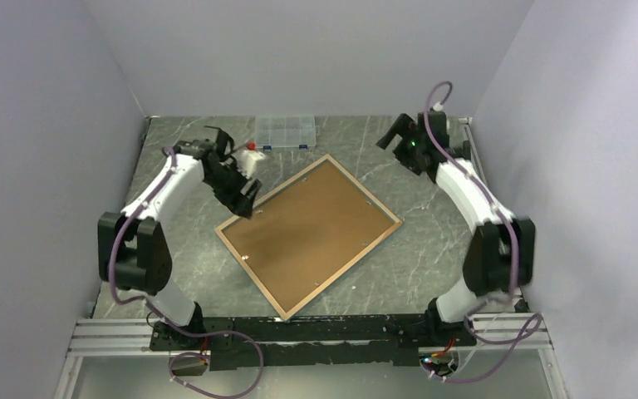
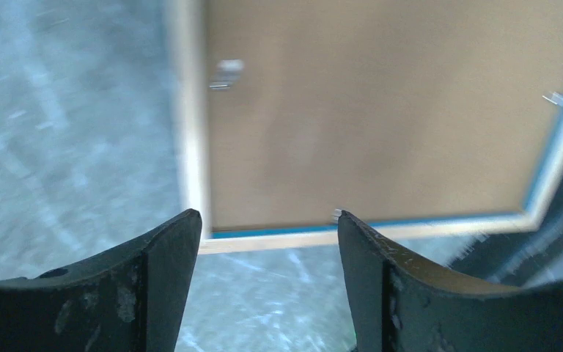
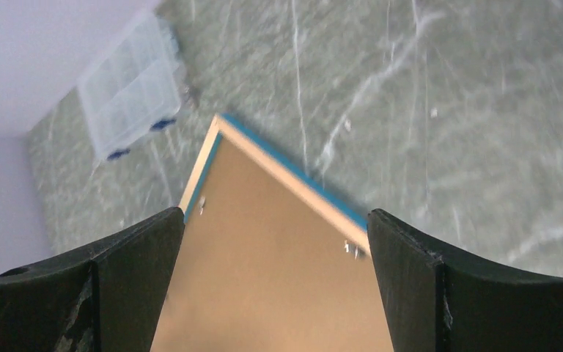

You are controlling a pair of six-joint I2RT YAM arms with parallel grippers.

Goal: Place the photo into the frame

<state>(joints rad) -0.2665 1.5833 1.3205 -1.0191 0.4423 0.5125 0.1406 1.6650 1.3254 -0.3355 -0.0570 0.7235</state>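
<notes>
While the frame (image 1: 252,274) lies face-down on the bench (image 1: 432,274), turned diamond-wise w/ one corner toward the arm bases, the L fingers (image 1: 245,204) hang over its far-left edge, close to the left corner. The wood-coloured back rim faces up. A brown backing board (image 1: 311,233) sits inside the rim and fills it.

L wrist view: L fingers (image 2: 157,271) are spread apart, nothing btwn them. The frame (image 2: 189,132) lies just beyond the tips. One corner shows right by the tip on the picture's left, and the near rim runs across the gap to the other tip. A thin blue line follows the rim beside the board (image 2: 381,117). Small metal tabs (image 2: 227,73) sit at the board's edges. The view is blurred, but the tips hover above the rim, not touching it.

R fingers (image 1: 392,138) are raised at the bench's far right, well apart from the frame, beyond its far-right edge. R wrist view: R fingers (image 3: 139,257) are spread wide and empty. The frame's far corner (image 3: 293,178) shows beyond the tips, w/ blue along the rim's outer side, and the board (image 3: 264,293) fills the lower gap.

A clear compartment box (image 1: 285,131) sits at the bench's far edge, near the frame's far corner but not touching it. In the R wrist view the box (image 3: 128,84) is upper left.
</notes>
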